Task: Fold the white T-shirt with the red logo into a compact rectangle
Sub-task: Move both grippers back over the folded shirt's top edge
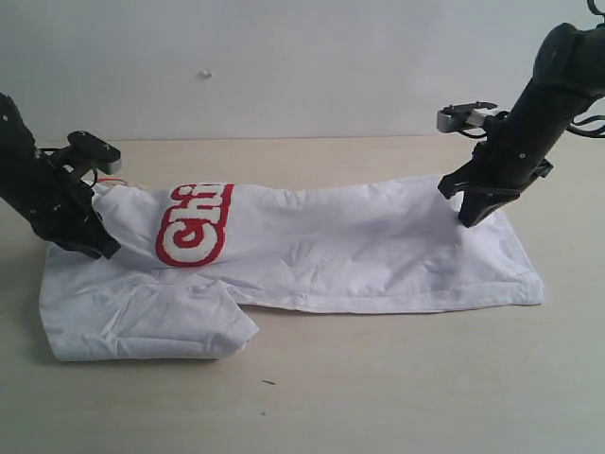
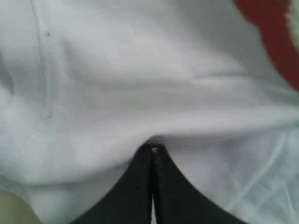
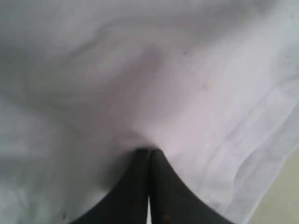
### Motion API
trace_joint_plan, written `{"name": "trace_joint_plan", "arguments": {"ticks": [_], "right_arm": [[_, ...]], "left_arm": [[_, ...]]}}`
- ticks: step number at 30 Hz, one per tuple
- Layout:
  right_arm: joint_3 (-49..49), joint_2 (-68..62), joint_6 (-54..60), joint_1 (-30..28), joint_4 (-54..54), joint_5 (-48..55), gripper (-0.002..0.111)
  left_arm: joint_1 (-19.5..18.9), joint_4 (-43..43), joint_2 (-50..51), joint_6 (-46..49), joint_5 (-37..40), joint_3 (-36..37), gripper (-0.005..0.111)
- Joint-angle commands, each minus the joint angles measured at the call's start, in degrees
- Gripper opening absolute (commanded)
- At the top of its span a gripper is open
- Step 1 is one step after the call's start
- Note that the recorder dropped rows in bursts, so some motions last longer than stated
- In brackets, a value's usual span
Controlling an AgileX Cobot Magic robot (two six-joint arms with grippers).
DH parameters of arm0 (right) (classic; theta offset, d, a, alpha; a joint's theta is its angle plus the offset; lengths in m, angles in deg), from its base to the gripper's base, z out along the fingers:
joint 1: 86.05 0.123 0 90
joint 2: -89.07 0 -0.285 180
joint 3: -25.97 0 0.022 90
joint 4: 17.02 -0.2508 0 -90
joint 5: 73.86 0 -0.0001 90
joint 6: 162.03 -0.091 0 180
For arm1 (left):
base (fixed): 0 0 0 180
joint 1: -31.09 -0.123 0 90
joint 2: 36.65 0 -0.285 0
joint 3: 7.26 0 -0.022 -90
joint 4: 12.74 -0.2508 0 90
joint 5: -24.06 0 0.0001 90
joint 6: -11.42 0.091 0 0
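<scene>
Exterior frontal, raised, wrist views tight on white T-shirt [image 1: 378, 246]

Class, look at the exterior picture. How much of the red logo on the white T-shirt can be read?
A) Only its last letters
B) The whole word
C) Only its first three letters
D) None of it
C: the red logo shows just "Chi", and then the cloth of the white T-shirt covers the rest.
</scene>
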Motion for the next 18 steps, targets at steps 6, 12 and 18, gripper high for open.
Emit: {"name": "trace_joint_plan", "arguments": {"ticks": [6,12,18], "right_arm": [[-2.3,-1.4,-0.6,0.2,0.6,-6.6,0.0],[-5.8,1.6,1.6,0.2,-6.2,-2.9,0.0],[-5.4,6.7,3.0,0.2,-8.9,1.2,0.002]], "left_arm": [[-2.6,-5.4,7.3,-16.7,-7.1,-10.1,0.0],[-2.6,3.7,2.9,-4.7,-2.9,-11.8,0.0],[-0.5,19.7,-4.6,8.9,5.3,-8.3,0.005]]}}
